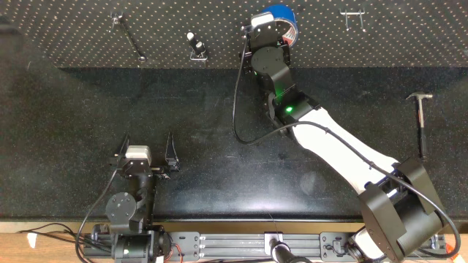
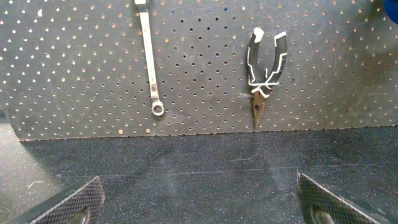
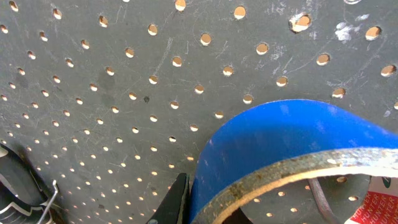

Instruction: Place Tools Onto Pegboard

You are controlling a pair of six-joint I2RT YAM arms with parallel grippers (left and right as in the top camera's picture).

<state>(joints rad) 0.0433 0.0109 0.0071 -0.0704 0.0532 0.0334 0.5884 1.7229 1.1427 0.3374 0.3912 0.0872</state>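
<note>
Tools are partly up, we judge: the wrench (image 1: 131, 36) and the pliers (image 1: 196, 47) hang on the pegboard (image 1: 58, 36), the left gripper (image 1: 147, 142) before them wide open and empty over the black mat (image 1: 66, 146); further right the right gripper (image 1: 265, 29) pinches the blue tape roll (image 1: 282, 13) against the board; then a bare hook (image 1: 353, 18), and the hammer (image 1: 422, 124) lying unplaced on the mat

A black mat (image 1: 205, 175) covered my table (image 1: 36, 223). One hammer (image 1: 422, 128) lay flat on it, far over on my right side.
</note>
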